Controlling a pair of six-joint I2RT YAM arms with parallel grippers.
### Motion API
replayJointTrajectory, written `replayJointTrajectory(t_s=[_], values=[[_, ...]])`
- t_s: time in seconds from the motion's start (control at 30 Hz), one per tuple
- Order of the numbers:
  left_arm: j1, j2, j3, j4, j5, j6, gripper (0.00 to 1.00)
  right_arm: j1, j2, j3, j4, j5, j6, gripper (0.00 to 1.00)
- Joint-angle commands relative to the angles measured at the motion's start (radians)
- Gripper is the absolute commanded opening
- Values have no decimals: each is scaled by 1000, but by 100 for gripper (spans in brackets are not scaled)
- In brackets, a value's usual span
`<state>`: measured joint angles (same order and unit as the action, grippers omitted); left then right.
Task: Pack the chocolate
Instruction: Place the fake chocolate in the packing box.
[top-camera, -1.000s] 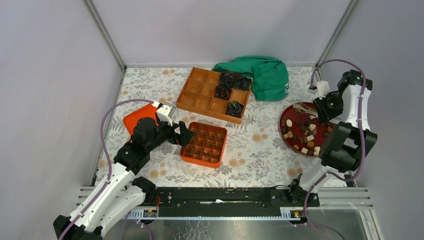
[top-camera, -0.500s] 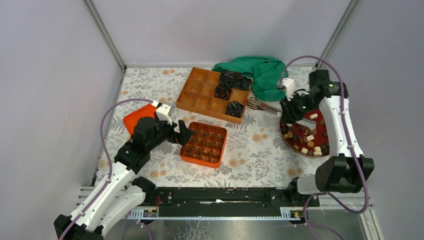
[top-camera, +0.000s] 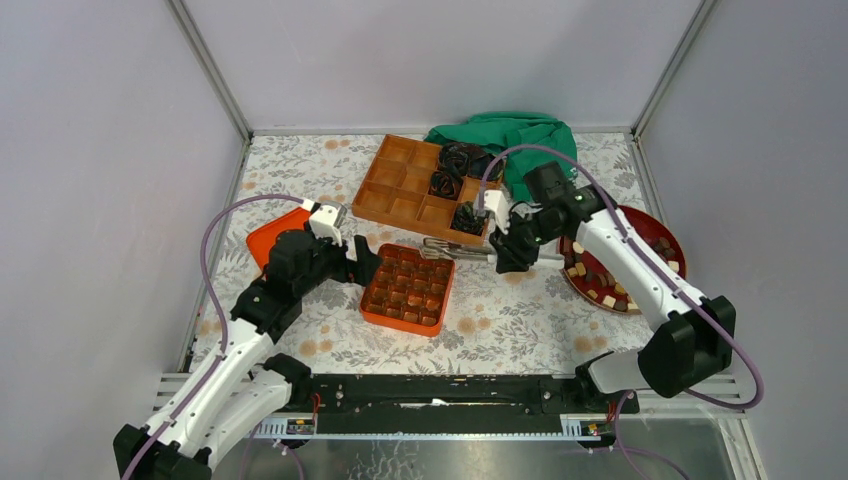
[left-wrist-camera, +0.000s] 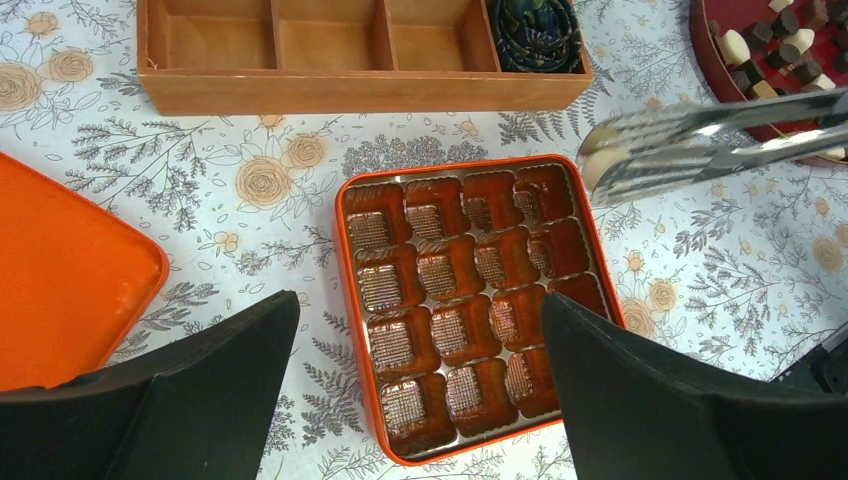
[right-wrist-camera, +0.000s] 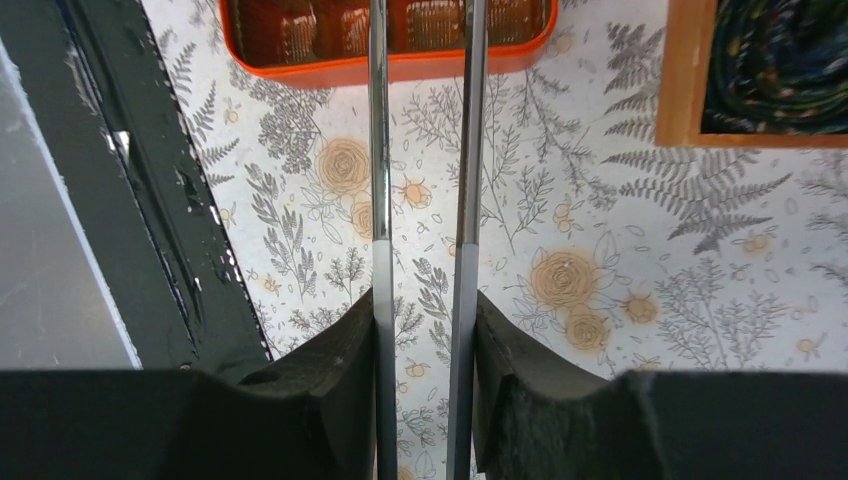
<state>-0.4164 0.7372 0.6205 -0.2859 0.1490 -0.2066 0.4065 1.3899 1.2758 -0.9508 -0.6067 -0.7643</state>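
Holding a cream chocolate (left-wrist-camera: 597, 165) in tongs (left-wrist-camera: 700, 140) pinched by the right claw (right-wrist-camera: 425, 330), just over the tray's (left-wrist-camera: 440, 275) far edge. I'd lower slowly and centre on a cup; left claw (top-camera: 365, 268) is spread wide.

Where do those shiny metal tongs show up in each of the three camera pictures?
Top external: the tongs are mid-table, pointing left over the far right corner of the orange tray.
Left wrist: upper right, with the tips over the tray's far right corner.
Right wrist: two steel strips run up the centre, from the right gripper to the tray rim.
Shared landmark: the orange tray.
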Motion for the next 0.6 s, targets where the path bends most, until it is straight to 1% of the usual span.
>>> replayJointTrajectory(t_s=[0.0,0.23,0.57], values=[[13,7,16,33,-3,15,99,38,4,-47,94,92,45,0],[19,8,18,33,6,12,99,74,24,-100,140,152,68,2],[23,7,17,35,12,10,99,92,54,-99,152,209,79,7]])
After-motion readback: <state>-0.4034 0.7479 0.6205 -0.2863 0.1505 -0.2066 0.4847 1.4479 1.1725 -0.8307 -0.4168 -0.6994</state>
